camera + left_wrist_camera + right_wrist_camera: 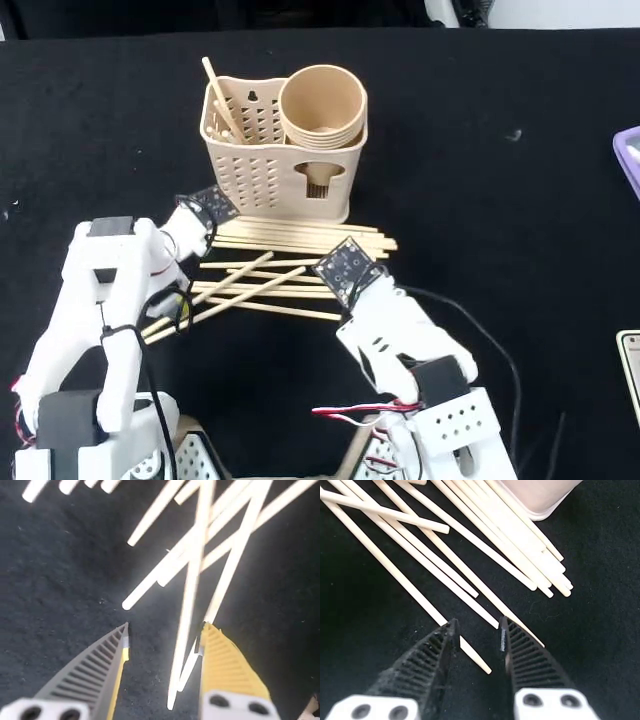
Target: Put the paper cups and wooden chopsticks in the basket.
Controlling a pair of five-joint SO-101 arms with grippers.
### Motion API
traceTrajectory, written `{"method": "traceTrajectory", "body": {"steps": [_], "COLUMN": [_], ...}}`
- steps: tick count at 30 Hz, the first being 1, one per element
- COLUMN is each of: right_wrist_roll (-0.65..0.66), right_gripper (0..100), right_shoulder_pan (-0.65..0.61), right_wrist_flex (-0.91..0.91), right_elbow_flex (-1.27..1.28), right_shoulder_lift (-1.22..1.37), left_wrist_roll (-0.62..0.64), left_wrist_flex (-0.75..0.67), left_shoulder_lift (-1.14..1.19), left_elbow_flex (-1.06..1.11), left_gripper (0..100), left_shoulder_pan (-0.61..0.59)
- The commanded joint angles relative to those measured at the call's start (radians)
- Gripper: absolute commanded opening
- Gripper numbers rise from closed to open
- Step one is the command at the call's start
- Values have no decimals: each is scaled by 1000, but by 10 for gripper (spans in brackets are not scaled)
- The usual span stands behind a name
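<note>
The loose wooden chopsticks (290, 240) lie on the black table (500, 250) at the centre of the high view, just below the basket (255, 170). Most run left to right along its front wall, and a few slant from lower left to upper right across them. They are pale, thin, round sticks that overlap in places. The paper cups (322, 100) are already stacked in the basket's right compartment, and 1 chopstick (220, 95) stands tilted in its left compartment. Both arms hang over the pile. The right gripper (477, 621) is partly open and holds nothing. The end of 1 stick (470, 652) lies in its gap, with its long axis slanting across the line the fingers close on. The left gripper (165, 626) is partly open and also empty. A long stick (184, 630) and a shorter one lie between its fingers, close to the yellow finger (225, 665). They cross others farther out. The right looks better placed for a clean pick of 1 stick, because its gap has only that one. A grip so near the tip may let the stick swing.
</note>
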Motion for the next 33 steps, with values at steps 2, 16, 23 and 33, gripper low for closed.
{"method": "traceTrajectory", "body": {"steps": [2,16,23,33], "right_wrist_roll": [-2,-2,-2,-2], "right_gripper": [140,140,141,141], "right_shoulder_pan": [15,15,15,15], "right_wrist_flex": [-20,-20,-20,-20], "right_elbow_flex": [-2,-2,-2,-2], "right_shoulder_lift": [-15,-15,-15,-15], "left_wrist_roll": [2,-23,32,66], "left_wrist_flex": [-15,-12,-106,-121], "left_shoulder_lift": [0,0,2,2], "left_elbow_flex": [7,58,128,154], "left_gripper": [244,278,278,160], "left_shoulder_pan": [-2,28,36,38]}}
